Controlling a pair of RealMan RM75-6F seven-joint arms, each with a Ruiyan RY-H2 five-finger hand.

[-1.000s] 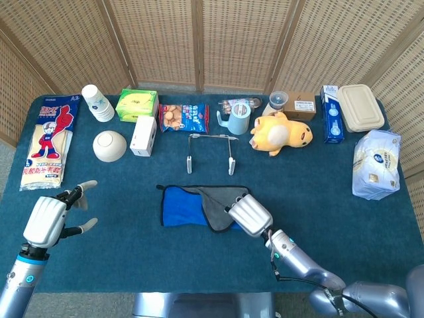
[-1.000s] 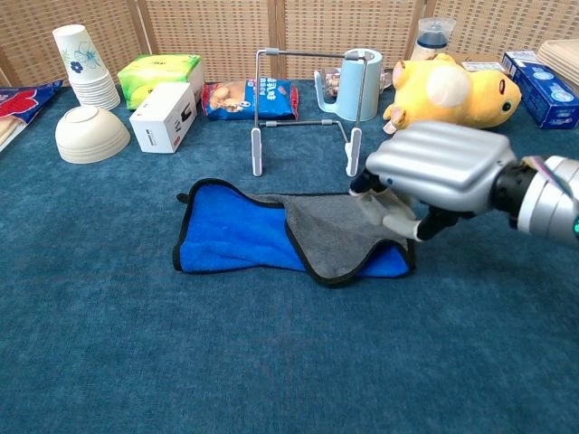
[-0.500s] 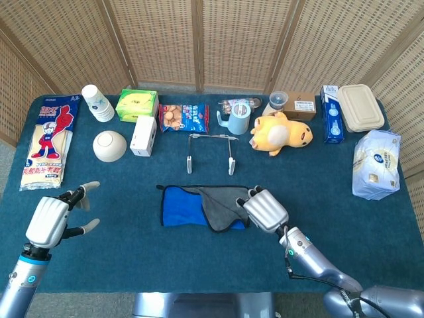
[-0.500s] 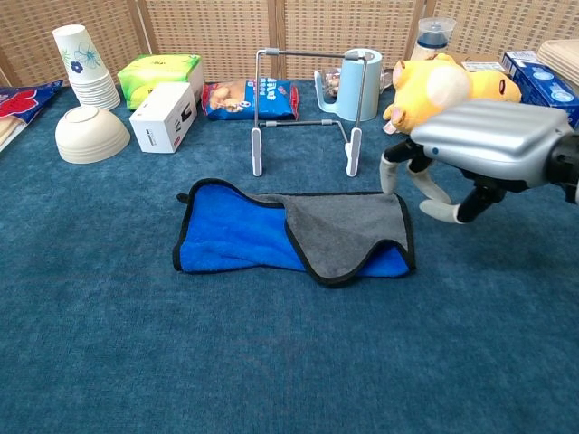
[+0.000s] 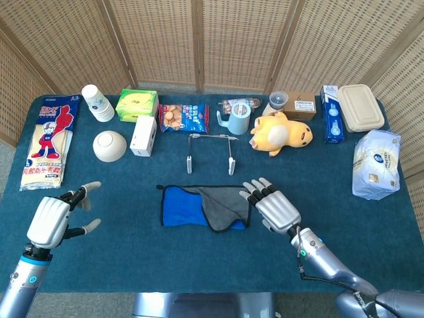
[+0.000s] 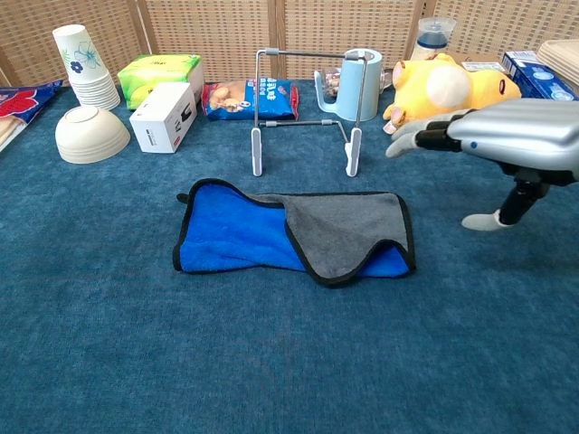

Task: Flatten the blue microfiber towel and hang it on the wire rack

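From where I sit at the controls, the blue microfiber towel lies on the table just in front of the wire rack, still half folded: its right part is turned over so the grey underside faces up, and the dark bound edge curls across the middle. I judge it light, limp and a little clingy on this carpet-like table cover, so it should drag rather than slide and will sag the moment I lift it; nothing about it is fragile. The folded-over grey flap near its right edge looks like the place to pinch, pulling it rightward to open it out, and after that I would take the two far corners to carry it over the top bar of the rack. My right hand hovers just right of the towel, empty, fingers spread and stretched forward, not touching the cloth. My left hand hangs well off to the left, also empty with fingers apart. There is open table in front of and to both sides of the towel, so spreading has room; behind, the rack stands close, with the light blue mug and yellow plush toy near its far right, which I would steer my right hand clear of
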